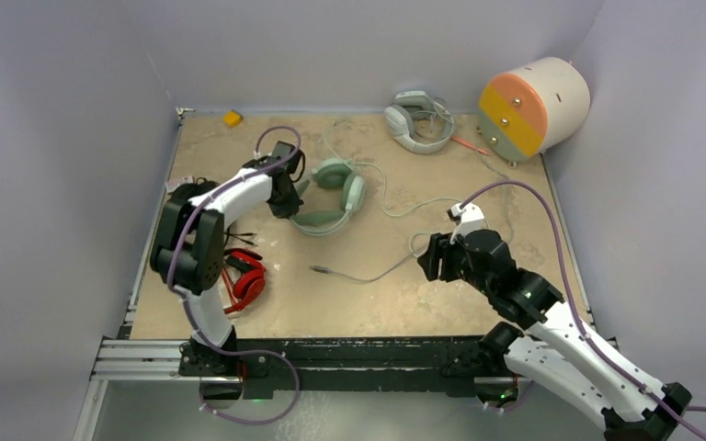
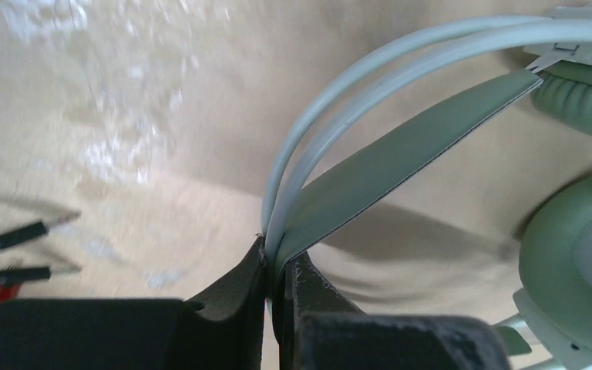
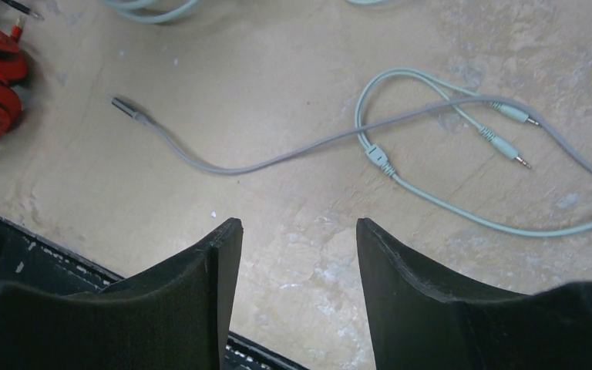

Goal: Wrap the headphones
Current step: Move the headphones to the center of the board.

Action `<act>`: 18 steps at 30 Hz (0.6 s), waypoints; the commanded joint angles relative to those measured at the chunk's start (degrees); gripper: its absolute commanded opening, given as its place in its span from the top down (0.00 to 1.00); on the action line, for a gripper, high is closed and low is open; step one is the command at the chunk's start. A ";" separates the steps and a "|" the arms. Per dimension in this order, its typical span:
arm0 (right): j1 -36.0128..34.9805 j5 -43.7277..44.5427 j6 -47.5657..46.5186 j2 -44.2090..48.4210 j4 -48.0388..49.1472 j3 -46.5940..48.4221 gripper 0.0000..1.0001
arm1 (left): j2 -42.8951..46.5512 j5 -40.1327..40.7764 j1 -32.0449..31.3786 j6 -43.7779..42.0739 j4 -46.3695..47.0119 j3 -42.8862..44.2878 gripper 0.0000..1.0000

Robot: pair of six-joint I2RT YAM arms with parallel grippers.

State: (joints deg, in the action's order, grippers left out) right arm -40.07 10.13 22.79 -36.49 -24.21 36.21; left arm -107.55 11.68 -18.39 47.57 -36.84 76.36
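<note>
The mint-green and white headset (image 1: 331, 197) lies mid-table. My left gripper (image 1: 285, 197) is shut on its headband (image 2: 401, 139), pinched between the jaws at the left gripper's tips (image 2: 277, 258); an ear cup (image 2: 578, 262) shows to the right. Its pale cable (image 1: 395, 213) trails right and ends in two jacks (image 3: 501, 142). My right gripper (image 1: 432, 257) is open and empty, its tips (image 3: 297, 227) above bare table near a grey cable (image 3: 277, 158) with a plug (image 3: 123, 104). The red-and-black headset (image 1: 244, 276) lies front left. The black-and-blue headset is mostly hidden behind my left arm.
A grey-white headset (image 1: 418, 121) with bundled cable lies at the back. A pink-orange-green drum (image 1: 533, 106) sits at the back right corner. A small yellow object (image 1: 232, 118) is at the back left. Two black jack plugs (image 2: 15, 231) lie left of the left gripper. Walls enclose three sides.
</note>
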 commanded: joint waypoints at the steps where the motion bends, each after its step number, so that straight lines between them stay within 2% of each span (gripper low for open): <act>1: -0.11 -1.71 1.47 -2.44 -4.31 3.95 0.40 | 10.37 -5.29 -4.42 -7.97 1.09 -7.56 1.00; 3: -0.09 -2.30 1.86 -4.23 -4.70 5.27 0.38 | 13.62 -6.63 -7.38 -9.55 2.23 -11.11 1.00; 6: -0.10 -2.83 1.76 -6.28 -4.28 7.23 0.26 | 17.58 -7.11 -11.58 -10.58 3.38 -15.34 1.00; 7: -0.11 -3.09 1.42 -6.95 -4.02 7.63 0.22 | 18.84 -6.88 -13.17 -10.65 3.97 -16.50 1.00; 9: -0.09 -3.78 0.96 -8.14 -3.17 7.95 0.04 | 21.01 -6.74 -16.45 -11.06 5.47 -18.53 1.00; 10: -0.09 -3.79 1.13 -8.91 -3.06 8.06 0.02 | 21.69 -6.91 -17.79 -11.50 6.07 -19.09 1.00; 14: -0.15 -0.95 0.12 -14.01 -3.11 9.88 0.01 | 21.65 -3.41 -22.03 -11.02 5.00 -18.92 1.00; 18: -0.12 -1.34 -3.07 -20.28 -2.66 12.57 0.01 | 20.42 -3.43 -24.46 -11.61 4.82 -17.94 1.00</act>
State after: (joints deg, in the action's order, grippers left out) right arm -40.07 8.03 23.05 -52.47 -27.73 45.04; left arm -88.05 7.55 -41.34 36.71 -35.29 56.86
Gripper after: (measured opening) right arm 0.987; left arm 0.038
